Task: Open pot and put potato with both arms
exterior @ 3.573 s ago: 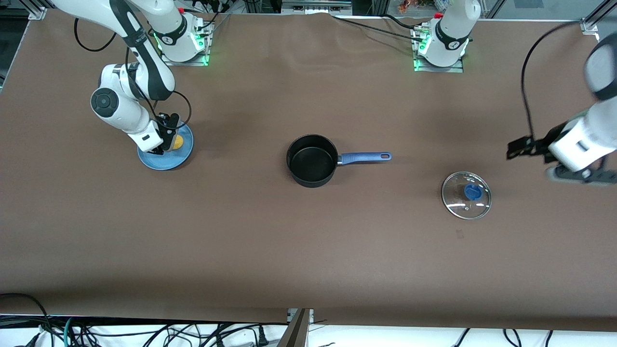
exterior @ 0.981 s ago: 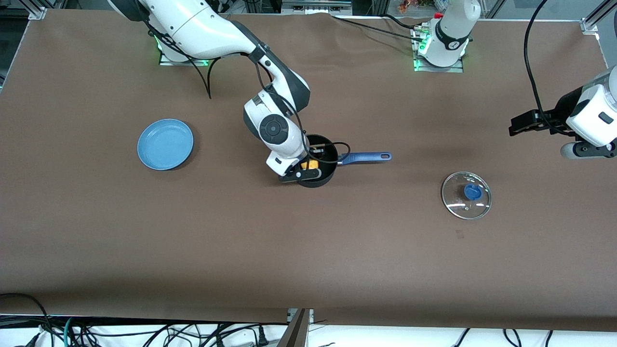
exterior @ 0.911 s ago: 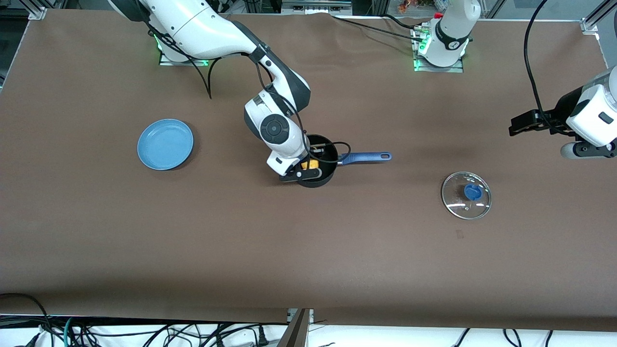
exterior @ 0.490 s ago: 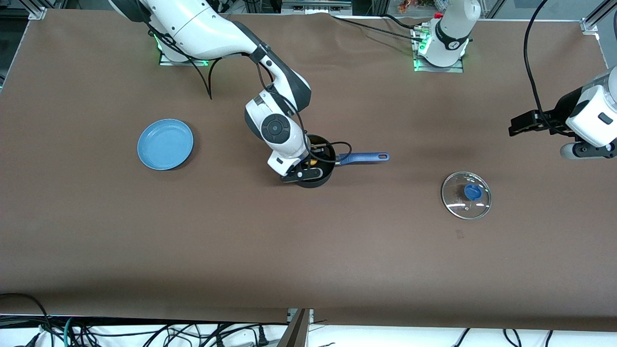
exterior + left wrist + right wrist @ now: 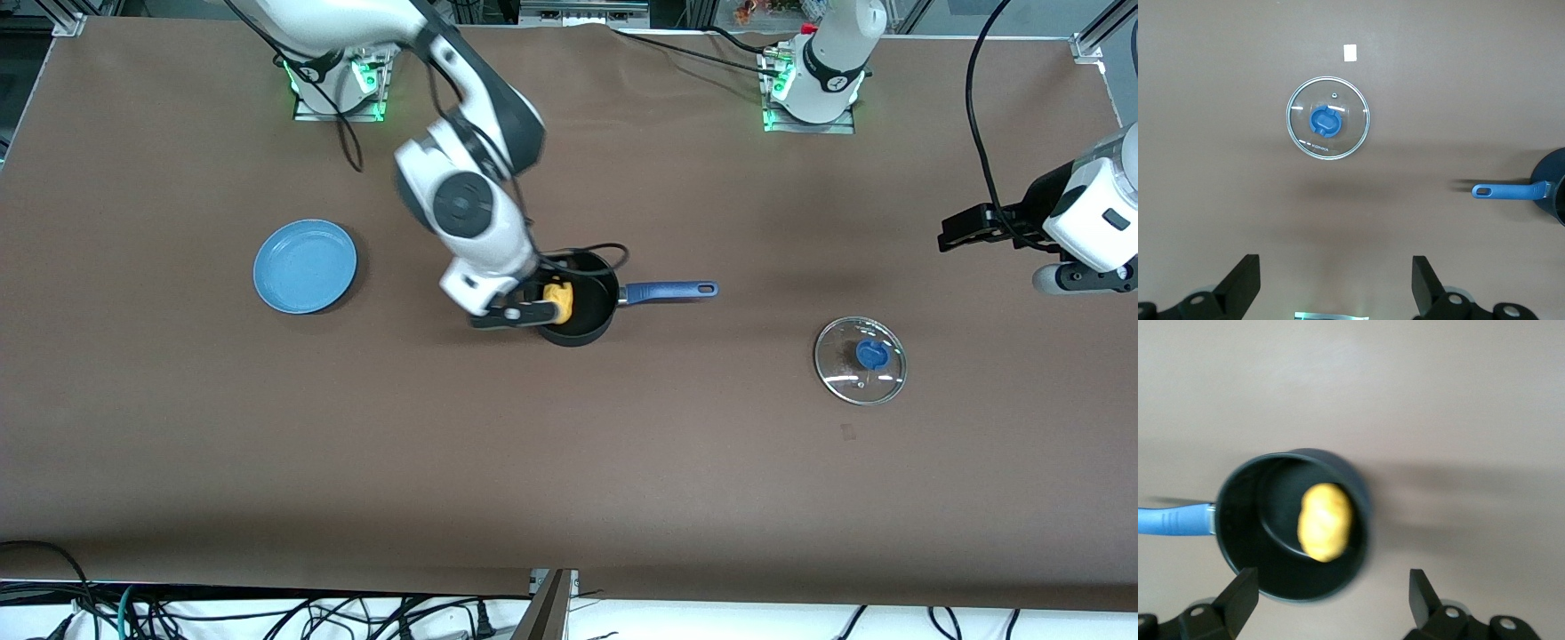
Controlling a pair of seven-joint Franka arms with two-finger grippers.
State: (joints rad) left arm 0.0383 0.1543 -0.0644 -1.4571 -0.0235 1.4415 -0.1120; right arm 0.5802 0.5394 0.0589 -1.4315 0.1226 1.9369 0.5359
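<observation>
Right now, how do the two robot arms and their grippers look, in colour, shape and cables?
Both arms are white, rounded segments with dark grey joints. The right arm has a round grey cap on its wrist, and thin black cables loop along it. The left arm carries a long black cable. The right gripper and the left gripper have black, wedge-shaped fingers.

Robot lab; brown-covered table [image 5: 569, 462]; bolted arm bases [image 5: 809, 98]; loose cables [image 5: 267, 613].

You see pot [image 5: 578, 311]: black, uncovered, upright, frame centre, blue handle | potato [image 5: 558, 300]: yellow-orange, lying inside pot
</observation>
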